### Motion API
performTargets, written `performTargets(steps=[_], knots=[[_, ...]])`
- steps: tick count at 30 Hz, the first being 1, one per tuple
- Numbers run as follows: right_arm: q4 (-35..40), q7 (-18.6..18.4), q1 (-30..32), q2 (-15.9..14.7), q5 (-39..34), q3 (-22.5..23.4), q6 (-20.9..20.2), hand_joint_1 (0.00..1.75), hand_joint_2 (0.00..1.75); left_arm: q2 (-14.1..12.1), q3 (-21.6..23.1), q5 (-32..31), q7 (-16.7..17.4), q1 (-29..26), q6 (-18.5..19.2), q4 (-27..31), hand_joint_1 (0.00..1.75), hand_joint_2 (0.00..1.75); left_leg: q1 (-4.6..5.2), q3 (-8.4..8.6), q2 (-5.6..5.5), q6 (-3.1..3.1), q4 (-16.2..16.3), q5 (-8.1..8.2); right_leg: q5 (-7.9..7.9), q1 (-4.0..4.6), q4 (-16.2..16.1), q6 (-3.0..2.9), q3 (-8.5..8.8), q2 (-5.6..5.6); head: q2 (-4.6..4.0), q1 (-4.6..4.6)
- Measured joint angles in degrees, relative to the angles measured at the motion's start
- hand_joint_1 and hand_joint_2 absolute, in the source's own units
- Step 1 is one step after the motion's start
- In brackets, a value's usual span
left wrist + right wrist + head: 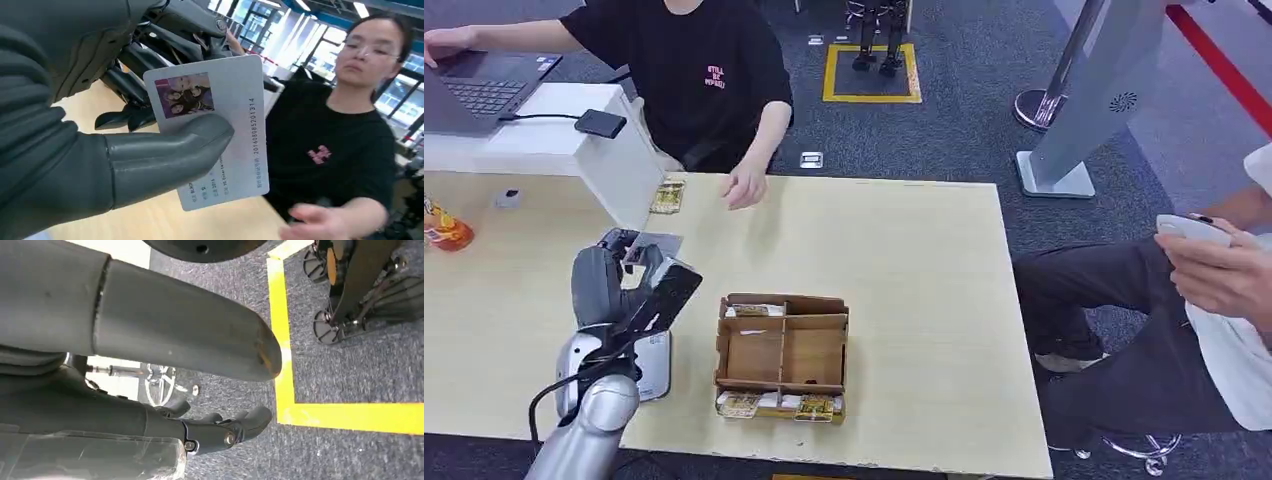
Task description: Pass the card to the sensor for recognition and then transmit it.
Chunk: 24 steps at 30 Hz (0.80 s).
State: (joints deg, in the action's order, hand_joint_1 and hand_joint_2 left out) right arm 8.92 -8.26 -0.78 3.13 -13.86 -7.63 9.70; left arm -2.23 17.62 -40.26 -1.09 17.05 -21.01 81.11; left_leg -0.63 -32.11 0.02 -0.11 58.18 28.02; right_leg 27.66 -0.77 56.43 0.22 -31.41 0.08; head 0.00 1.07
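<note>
Our left hand (629, 285) pinches the card (220, 125), white with a small photo and printed numbers, above the surface (924, 260) just beside the cardboard box (782, 357). Beyond the box, a person's hand (744, 185) is held out above the surface. Our right hand (165, 340) hangs over grey carpet (360, 365), fingers loosely apart, holding nothing.

The left arm is raised at seven o'clock, its hand (624, 285) clamped on a card (220, 130) by the thumb. The right hand (165, 370) is held with thumb and fingers apart, nothing gripped.

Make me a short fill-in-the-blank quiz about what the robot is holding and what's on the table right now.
1. The left hand holds a ____ between thumb and fingers.
2. The cardboard box with compartments stands on the ____.
3. The person in the black shirt rests one hand on a ____ at the far left.
4. The right hand hangs above grey carpet marked with ____ tape.

Missing words: card; table; laptop; yellow
</note>
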Motion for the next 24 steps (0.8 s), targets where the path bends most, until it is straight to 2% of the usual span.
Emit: performTargets(steps=[6,16,24], knots=[[0.02,0.00,-0.46,-0.26,0.74,-0.90,-0.70,0.00,0.00,3.51,2.88,1.49,-0.24,5.94,-1.01,-4.85,1.75,1.75,0.00,0.01,0.05,0.00,0.01,0.00,-0.01,0.00,0.00,0.00,0.00,0.09,0.00,-0.02],[0.04,-0.55,-0.87,-0.87,2.71,-2.34,-1.84,0.00,0.00,7.76,4.61,5.57,-0.79,13.55,-2.25,-14.49,1.75,1.75,0.00,-0.02,0.03,0.00,0.00,0.00,-0.01,0.00,0.00,0.00,-0.03,0.06,0.00,-0.02],[0.07,-0.96,-1.19,-1.27,4.15,-3.74,-2.14,0.00,0.00,10.03,4.74,5.97,-1.93,20.92,-6.25,-27.74,1.75,1.75,0.00,-0.05,0.02,0.04,0.01,-0.02,-0.02,0.00,0.00,0.00,-0.04,0.05,0.00,-0.02]])
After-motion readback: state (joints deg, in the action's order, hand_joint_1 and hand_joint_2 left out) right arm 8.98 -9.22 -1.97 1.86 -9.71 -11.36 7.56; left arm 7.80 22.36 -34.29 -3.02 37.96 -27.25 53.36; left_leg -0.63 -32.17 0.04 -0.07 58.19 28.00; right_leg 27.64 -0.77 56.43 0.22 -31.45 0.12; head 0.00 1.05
